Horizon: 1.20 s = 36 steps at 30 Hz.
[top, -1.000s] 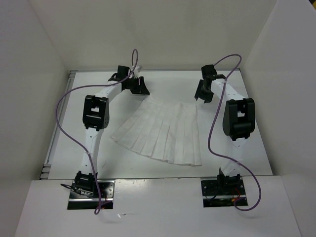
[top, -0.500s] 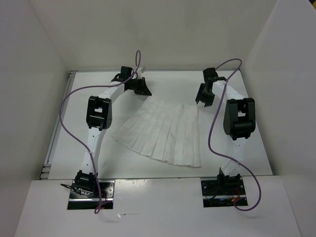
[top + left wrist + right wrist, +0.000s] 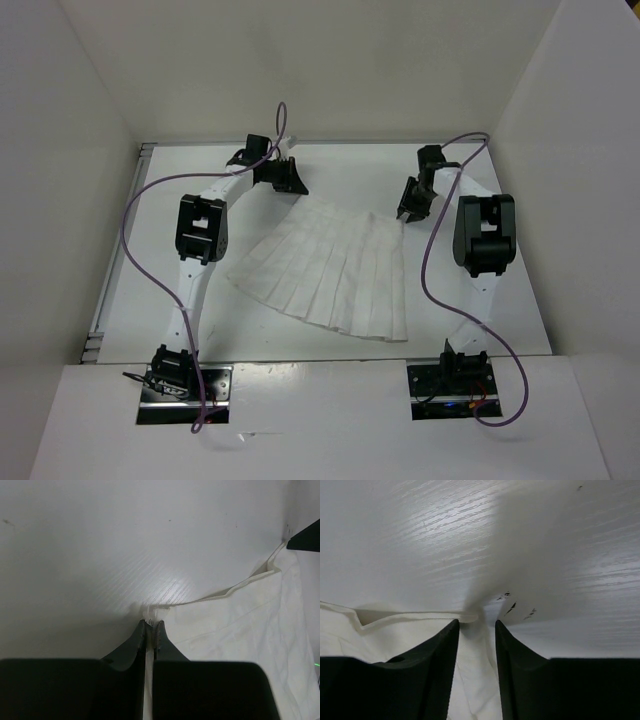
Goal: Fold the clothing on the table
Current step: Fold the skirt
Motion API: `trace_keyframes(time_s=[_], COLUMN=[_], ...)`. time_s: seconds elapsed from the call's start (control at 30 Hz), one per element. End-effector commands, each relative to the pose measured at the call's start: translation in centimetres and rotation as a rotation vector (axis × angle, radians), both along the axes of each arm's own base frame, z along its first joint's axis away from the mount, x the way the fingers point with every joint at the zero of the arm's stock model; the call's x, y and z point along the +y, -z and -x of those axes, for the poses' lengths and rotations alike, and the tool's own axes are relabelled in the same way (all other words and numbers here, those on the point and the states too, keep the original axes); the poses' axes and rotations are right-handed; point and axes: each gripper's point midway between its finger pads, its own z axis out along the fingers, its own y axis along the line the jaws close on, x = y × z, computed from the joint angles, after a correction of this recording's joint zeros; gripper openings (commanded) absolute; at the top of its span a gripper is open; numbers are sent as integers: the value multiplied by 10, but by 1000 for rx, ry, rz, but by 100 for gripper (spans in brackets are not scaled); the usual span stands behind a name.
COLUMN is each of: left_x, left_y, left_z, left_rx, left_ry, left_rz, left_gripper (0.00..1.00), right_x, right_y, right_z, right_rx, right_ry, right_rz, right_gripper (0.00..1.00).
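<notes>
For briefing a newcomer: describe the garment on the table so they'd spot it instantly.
Find the white table holding two robot arms. Mid-table, between them, lies the clothing. It alone is soft fabric: white, fan-shaped, with vertical pleats.

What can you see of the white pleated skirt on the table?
The skirt is thin white fabric with vertical pleats, fan-shaped, lying flat on the white table, waistband at the far side, wide hem toward the arm bases. The left hand is shut on its left waistband corner; the right hand straddles the right corner, jaws apart.
</notes>
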Motion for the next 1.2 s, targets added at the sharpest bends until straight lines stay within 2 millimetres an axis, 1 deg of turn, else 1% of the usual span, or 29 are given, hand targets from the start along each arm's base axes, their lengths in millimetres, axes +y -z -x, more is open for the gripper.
trace_keyframes(time_s=[0.0, 0.03, 0.13, 0.17, 0.23, 0.27, 0.33, 0.37, 0.4, 0.43, 0.47, 0.5, 0.53, 0.57, 0.6, 0.67, 0.7, 0.73, 0.77, 0.8, 0.83, 0.87, 0.9, 0.93, 0.97, 1.0, 1.07, 1.13, 1.17], left_x=[2, 3, 3, 3, 6, 10, 13, 17, 16, 13, 18, 17, 15, 22, 28, 28, 34, 35, 36, 37, 36, 38, 39, 40, 41, 45, 50, 52, 60], left_y=[11, 12, 12, 11, 7, 1, -26, -32, -40, -89, -87, -105, -153, -138, -152, -170, -176, -173, -166, -162, -160, -154, -149, -147, -143, -163, -176, -188, -199], left_z=[2, 1, 1, 1, 0, -5, -21, -29, -32, -50, -59, -61, -67, -68, -73, -74, -73, -72, -68, -67, -62, -55, -53, -46, -42, -37, -27, -22, -15], left_rx=[1, 0, 0, 11, 38, 38, -1, 3, 10, -100, -93, -113, -226, -148, -184, -225, -232, -227, -197, -200, -185, -145, -150, -129, -106, -127, -125, -142, -145], left_ry=[9, 3, 3, -4, -23, -37, -69, -97, -105, -106, -128, -135, -135, -166, -178, -174, -179, -177, -174, -165, -153, -150, -134, -128, -129, -123, -126, -138, -156], left_rz=[-35, -42, -42, -37, -2, 15, 45, 65, 74, 104, 117, 133, 169, 202, 218, 226, 220, 212, 195, 179, 172, 155, 132, 117, 113, 126, 137, 131, 126], left_gripper=[0, 0, 0, 0, 0, 0, 0, 0, 0, 0, 0, 0, 0, 0, 0, 0, 0, 0, 0, 0, 0, 0, 0, 0, 0, 0, 0, 0, 0], right_x=[13, 15, 21, 21, 15, 14, 2, 0, -2, -3, -5, -5, -5, -4, -4, -2, 7, 7, 15, 23, 28, 38, 42, 45, 54, 52, 59, 63, 66], right_y=[19, 24, 30, 30, 26, 20, 4, -18, -26, -37, -57, -67, -82, -100, -113, -133, -143, -149, -150, -163, -155, -156, -167, -160, -161, -166, -179, -189, -188], right_z=[9, 11, 17, 17, 15, 7, -10, -28, -35, -44, -59, -66, -73, -81, -86, -91, -89, -88, -83, -80, -70, -64, -57, -46, -37, -25, -5, 5, 14], right_rx=[35, 45, 64, 65, 53, 31, -26, -91, -109, -140, -193, -221, -258, -294, -325, -365, -382, -393, -383, -406, -376, -372, -390, -367, -361, -362, -374, -394, -383], right_ry=[-31, -36, -56, -56, -36, -24, 2, 17, 22, 37, 43, 53, 53, 53, 53, 54, 36, 36, 17, 0, -22, -40, -50, -66, -88, -88, -112, -124, -134], right_rz=[-71, -85, -115, -115, -86, -78, -34, -25, -15, -9, 0, -6, -8, -10, -12, -30, -45, -45, -57, -70, -74, -77, -80, -75, -90, -90, -117, -120, -122], right_gripper=[38, 28, 12, 2, 0, 0, 0, 0, 0, 0, 0, 0, 0, 0, 0, 0, 0, 0, 0, 0, 0, 0, 0, 0, 0, 0, 0, 0, 0])
